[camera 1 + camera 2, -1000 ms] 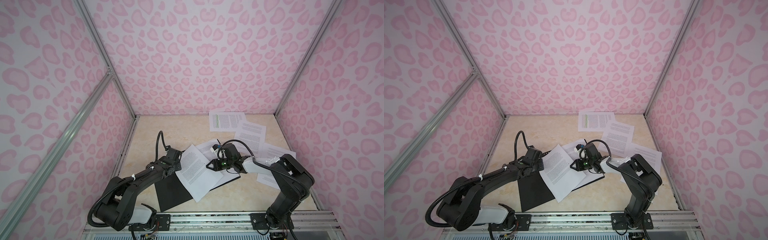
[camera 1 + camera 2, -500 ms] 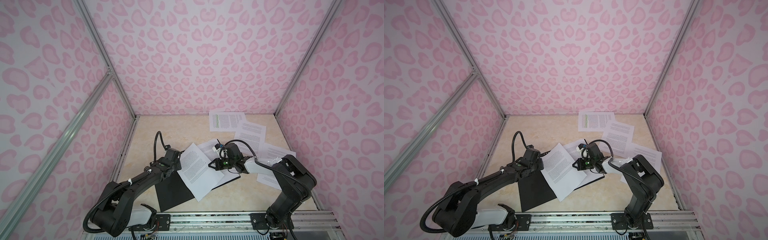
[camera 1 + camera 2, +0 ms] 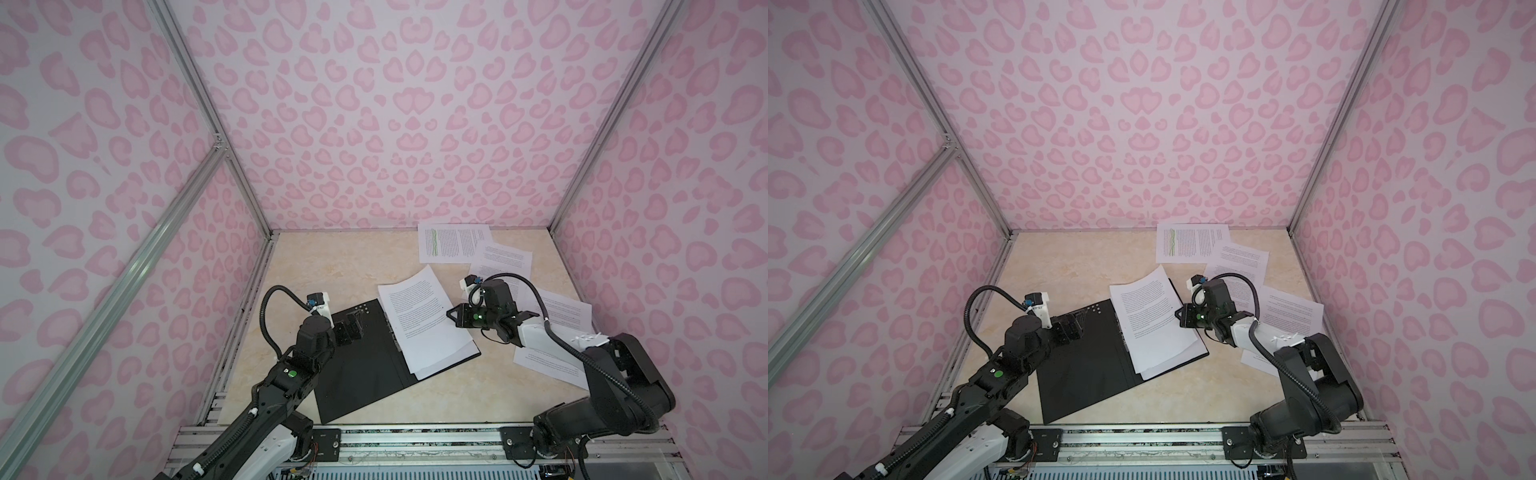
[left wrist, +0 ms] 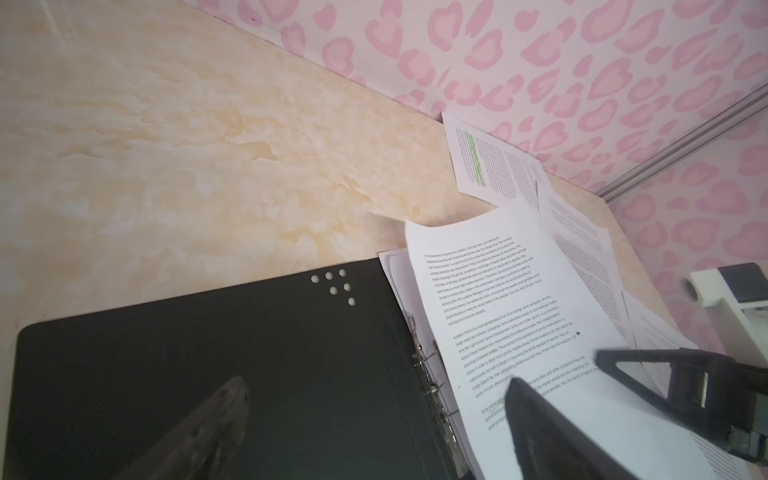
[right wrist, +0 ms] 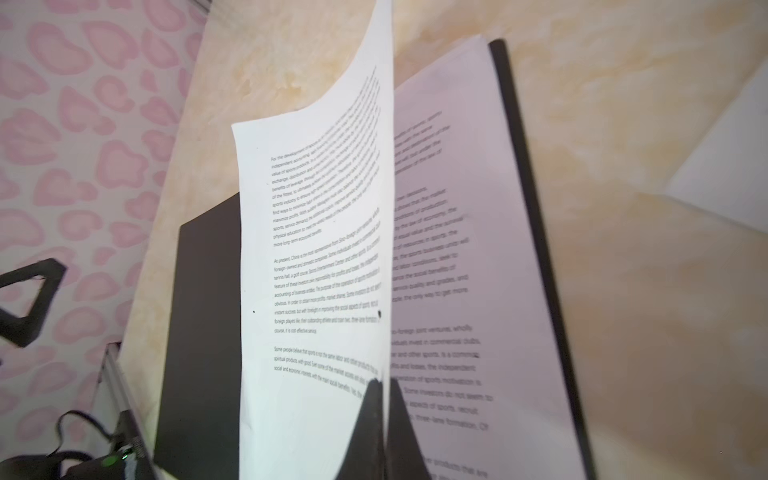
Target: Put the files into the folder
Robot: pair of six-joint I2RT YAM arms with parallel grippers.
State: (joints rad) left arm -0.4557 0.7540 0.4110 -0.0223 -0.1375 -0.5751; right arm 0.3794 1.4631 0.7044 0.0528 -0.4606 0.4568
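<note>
Right wrist | sheet (image 5: 316, 249) edge clamped between right jaws | folder (image 5: 203, 332) beneath

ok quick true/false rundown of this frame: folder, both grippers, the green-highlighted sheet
1. The folder lies open, black inside up. True.
2. The left gripper is clamped on a sheet. False: it is open, holding nothing, above the folder's left half.
3. The right gripper is shut on the edge of the top sheet. True.
4. The green-highlighted sheet is in the folder. False: it lies on the table by the back wall, outside the folder.
</note>
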